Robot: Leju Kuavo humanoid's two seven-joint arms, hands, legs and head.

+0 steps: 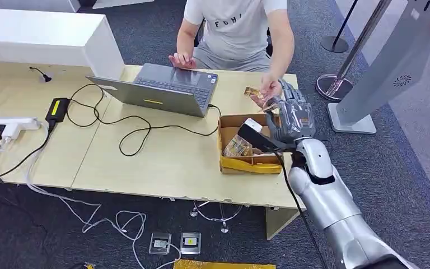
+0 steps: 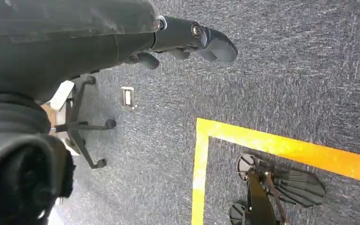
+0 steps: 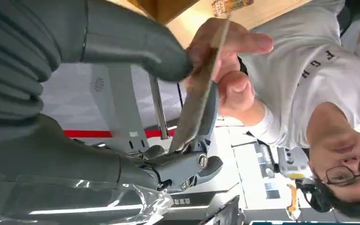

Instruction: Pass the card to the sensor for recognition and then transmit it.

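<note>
An office or reception-style test area is suggested. A pale wooden desk is set on dark grey carpet, with an open laptop, a power strip at the left and trailing cables. A person in a white T-shirt is seated at the far side. A grey kiosk stand and a barrier post are seen at the right. Yellow floor tape is marked on the carpet.
</note>
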